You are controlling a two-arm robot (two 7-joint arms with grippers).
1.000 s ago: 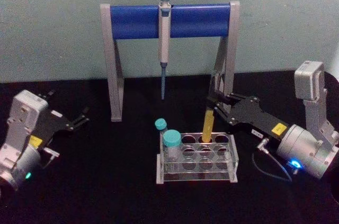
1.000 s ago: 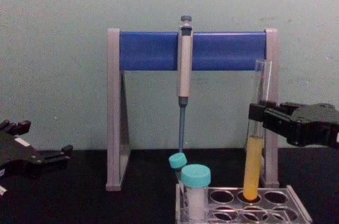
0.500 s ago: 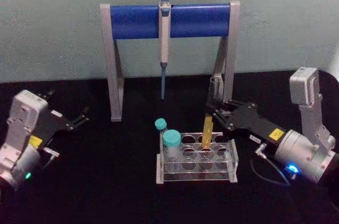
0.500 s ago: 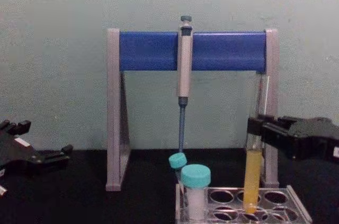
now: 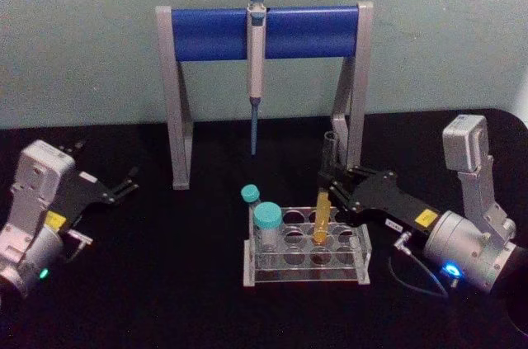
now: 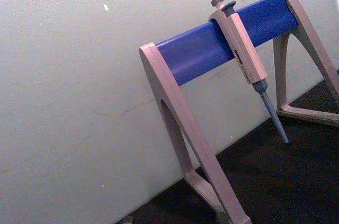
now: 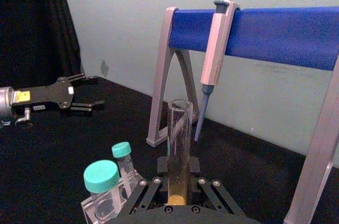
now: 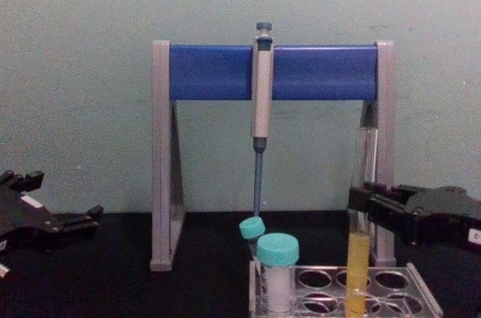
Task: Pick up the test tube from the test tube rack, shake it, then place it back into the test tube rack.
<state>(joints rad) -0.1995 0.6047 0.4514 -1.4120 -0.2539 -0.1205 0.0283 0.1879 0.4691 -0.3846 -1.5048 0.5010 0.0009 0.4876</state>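
Note:
The test tube [image 5: 322,209] is a slim clear glass tube with yellow-orange liquid in its lower part. It stands upright with its bottom down in a middle-row hole of the clear test tube rack [image 5: 305,273]. My right gripper [image 5: 330,186] reaches in from the right and is shut on the tube above the liquid. From the chest, the tube [image 8: 359,258] dips into the rack [image 8: 422,297] with the right gripper [image 8: 362,207] around it. The right wrist view looks down the tube [image 7: 179,139]. My left gripper [image 5: 125,186] is parked open at the far left.
A tall grey-legged stand with a blue crossbar [image 5: 214,33] stands behind the rack, its right leg close to the tube. A pipette [image 5: 255,77] hangs from it. Two teal-capped vials [image 5: 266,227] sit in the rack's left holes. Black tabletop lies all around.
My right gripper has come down and slightly nearer with the test tube, sinking its lower end deeper into the rack hole. The left arm has not moved.

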